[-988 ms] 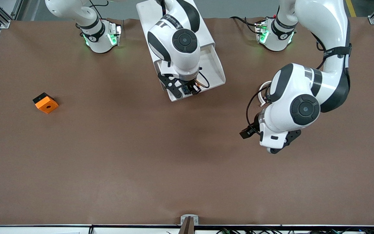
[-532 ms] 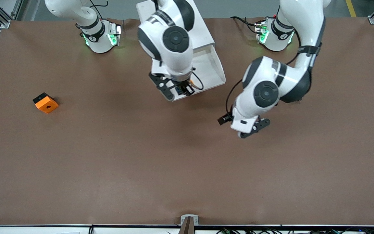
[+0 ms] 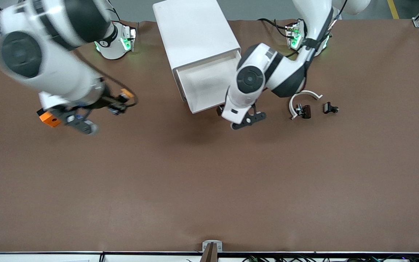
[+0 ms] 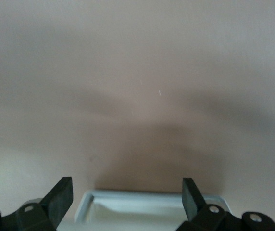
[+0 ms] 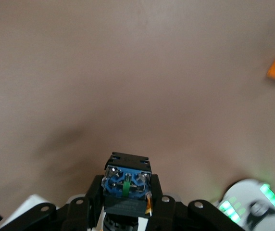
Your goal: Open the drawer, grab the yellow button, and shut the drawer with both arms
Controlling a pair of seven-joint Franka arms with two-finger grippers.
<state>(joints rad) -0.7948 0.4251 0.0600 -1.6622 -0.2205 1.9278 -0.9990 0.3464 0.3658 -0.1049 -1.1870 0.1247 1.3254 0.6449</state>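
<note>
Now you can see the right arm [image 3: 49, 69] has swung away from the cabinet [image 3: 196, 40] toward its own end of the table, where half a second ago it hung over the open drawer [image 3: 209, 85]. Your left arm [image 3: 267, 69] has moved in too: its wrist sits at the drawer's front edge, where before it was out over bare table. That move uncovers a white curved strip [image 3: 304, 96] with small dark parts [image 3: 304, 110], which its elbow hid earlier.

The drawer stays pulled out, and its tray looks bare. The right gripper [image 5: 127, 192] is over the table just beside the orange block [image 3: 47, 118], its fingers pinching the button [image 5: 127, 179]; the blue-grey base faces the wrist camera. The left gripper [image 4: 127, 195] has its fingers [image 4: 60, 195] spread wide, with the drawer's white rim between them.
</note>
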